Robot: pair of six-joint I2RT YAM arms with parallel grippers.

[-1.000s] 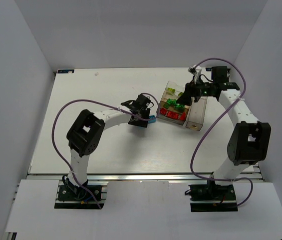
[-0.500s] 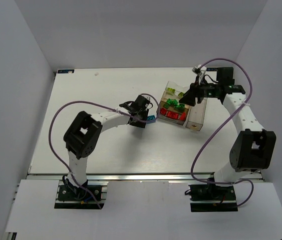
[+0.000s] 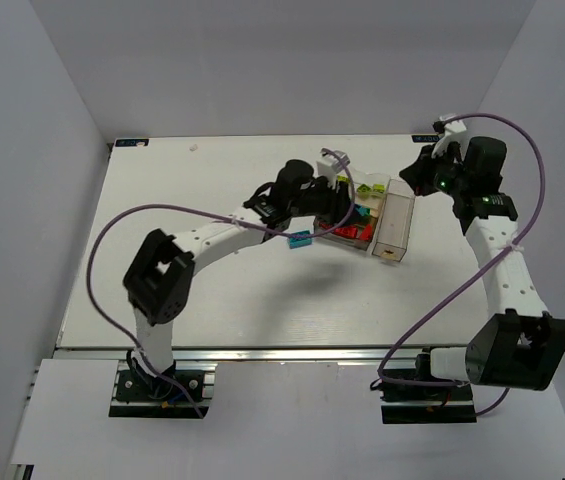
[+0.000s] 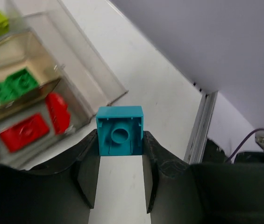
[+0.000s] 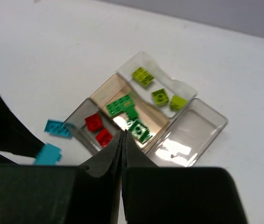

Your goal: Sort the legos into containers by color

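Note:
A cyan lego (image 4: pixel 120 128) is pinched between the fingertips of my left gripper (image 4: pixel 120 140), hollow underside facing the camera. That gripper (image 3: pixel 345 207) hangs over the left side of the containers (image 3: pixel 367 212). The short boxes hold red legos (image 5: pixel 99 129), dark green legos (image 5: pixel 131 116) and lime legos (image 5: pixel 160 95). The long box (image 5: pixel 188 135) looks empty. A second cyan lego (image 3: pixel 300 240) lies on the table left of the red box. My right gripper (image 5: pixel 124 135) (image 3: pixel 414 178) is shut on nothing, raised to the right of the boxes.
The white table (image 3: pixel 212 290) is bounded by grey walls at the back and both sides. A metal rail (image 4: pixel 202 123) runs along the table edge. Purple cables loop off both arms.
My left arm has lifted a cyan lego and swung right to the containers. My right gripper has shut and drawn back to the right, away from the boxes.

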